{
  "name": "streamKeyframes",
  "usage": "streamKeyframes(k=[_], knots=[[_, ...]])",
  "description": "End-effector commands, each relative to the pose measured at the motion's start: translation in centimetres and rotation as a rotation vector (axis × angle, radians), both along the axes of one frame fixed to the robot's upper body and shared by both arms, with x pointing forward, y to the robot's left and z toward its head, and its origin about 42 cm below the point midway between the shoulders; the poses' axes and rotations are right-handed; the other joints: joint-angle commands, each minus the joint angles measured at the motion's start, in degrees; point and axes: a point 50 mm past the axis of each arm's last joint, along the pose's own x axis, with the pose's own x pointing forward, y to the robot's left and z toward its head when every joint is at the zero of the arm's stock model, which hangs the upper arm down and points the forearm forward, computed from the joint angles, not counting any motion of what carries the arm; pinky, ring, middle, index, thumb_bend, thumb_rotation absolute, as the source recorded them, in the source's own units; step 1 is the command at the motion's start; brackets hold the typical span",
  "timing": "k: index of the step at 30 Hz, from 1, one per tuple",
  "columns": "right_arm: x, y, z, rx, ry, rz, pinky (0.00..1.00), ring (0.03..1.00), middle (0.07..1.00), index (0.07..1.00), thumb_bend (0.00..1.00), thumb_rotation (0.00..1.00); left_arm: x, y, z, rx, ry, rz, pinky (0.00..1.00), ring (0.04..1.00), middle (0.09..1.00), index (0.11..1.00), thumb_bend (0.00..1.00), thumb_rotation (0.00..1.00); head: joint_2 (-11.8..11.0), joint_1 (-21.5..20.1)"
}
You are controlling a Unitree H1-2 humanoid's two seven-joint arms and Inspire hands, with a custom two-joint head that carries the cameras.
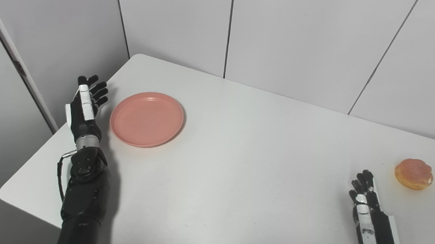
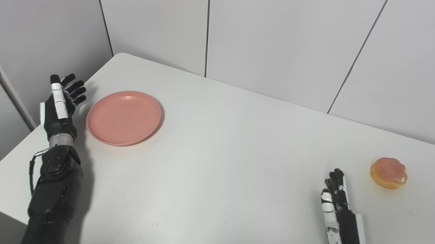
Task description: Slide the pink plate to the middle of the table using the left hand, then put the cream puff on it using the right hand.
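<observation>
A pink plate (image 1: 147, 119) lies flat on the left part of the white table (image 1: 245, 157). My left hand (image 1: 86, 106) is open, held edge-on just left of the plate with a small gap, fingers pointing away. A golden cream puff (image 1: 414, 174) sits at the table's right side. My right hand (image 1: 367, 209) is open and empty near the front edge, left of and nearer than the cream puff, apart from it. The same scene shows in the right eye view, with the plate (image 2: 124, 118) and cream puff (image 2: 389, 172).
The table's left edge (image 1: 29, 164) runs just left of my left arm. Grey wall panels (image 1: 281, 36) stand close behind the table's far edge.
</observation>
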Motion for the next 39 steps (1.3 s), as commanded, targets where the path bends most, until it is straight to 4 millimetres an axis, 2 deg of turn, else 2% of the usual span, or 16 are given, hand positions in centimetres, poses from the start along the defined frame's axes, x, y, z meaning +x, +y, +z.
streamKeyframes(k=[1,9,12,14,21,22,28,35,39], knots=[[0.3,-0.2,0.9,0.004,-0.06,0.002,1.0,1.0,1.0,1.0,0.57,0.85,1.1,0.5,2.1,0.047,-0.045,-0.021,0.73,0.721,0.7,0.718,0.74,1.0,0.1,0.1],[0.3,-0.2,0.9,0.01,-0.059,0.004,1.0,1.0,1.0,1.0,0.55,0.85,1.8,-0.7,1.1,0.062,-0.016,-0.082,0.79,0.736,0.714,0.711,0.8,1.0,0.1,0.1],[0.3,-0.1,0.9,0.007,-0.06,0.005,1.0,1.0,1.0,1.0,0.55,0.84,2.0,-1.1,1.0,0.078,-0.016,-0.091,0.79,0.739,0.716,0.718,0.81,1.0,0.1,0.1],[0.3,-0.1,0.9,0.002,-0.063,0.003,1.0,1.0,1.0,1.0,0.55,0.85,2.2,-1.4,0.9,0.082,-0.012,-0.097,0.78,0.746,0.719,0.733,0.78,1.0,0.2,0.0],[0.4,-0.1,1.0,0.001,-0.061,0.0,1.0,1.0,1.0,1.0,0.54,0.85,2.4,-2.8,0.8,0.066,0.017,-0.094,0.76,0.752,0.73,0.742,0.84,1.0,0.3,0.0],[0.4,-0.1,0.9,-0.002,-0.062,0.0,1.0,1.0,1.0,1.0,0.54,0.86,2.4,-3.1,0.9,0.057,0.021,-0.092,0.78,0.758,0.736,0.744,0.82,1.0,0.3,0.0],[0.4,-0.1,0.9,0.014,-0.055,0.001,1.0,0.999,1.0,1.0,0.53,0.83,2.7,-3.8,0.8,0.048,0.048,-0.116,0.83,0.796,0.762,0.757,0.81,1.0,0.3,0.0],[0.4,-0.1,0.9,0.003,-0.057,0.0,1.0,1.0,1.0,1.0,0.54,0.85,2.7,-4.3,0.8,0.06,0.068,-0.143,0.82,0.772,0.742,0.76,0.81,1.0,0.6,0.0],[0.4,-0.1,0.9,-0.004,-0.064,0.001,1.0,0.998,1.0,1.0,0.54,0.86,2.8,-4.7,0.7,0.072,0.069,-0.177,0.82,0.783,0.759,0.767,0.82,1.0,0.7,-0.1]])
